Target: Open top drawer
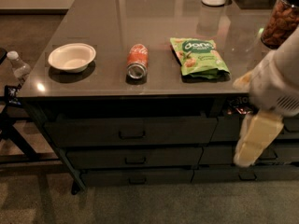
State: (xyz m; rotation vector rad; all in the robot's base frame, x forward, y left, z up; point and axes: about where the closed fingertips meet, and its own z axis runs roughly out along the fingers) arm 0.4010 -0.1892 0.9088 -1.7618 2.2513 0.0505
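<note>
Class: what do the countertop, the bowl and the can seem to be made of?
Countertop: dark, glossy, maybe polished stone or metal; it shows reflections. Bowl: matte off-white, likely paper or plastic. Can: metal, going by its shiny silver end. The gripper hangs at the right, before the narrower drawers.

The one camera looks steeply down from in front of the counter, fairly near, taking in its top and all three rows of drawers; the gripper hangs close at the right edge.
</note>
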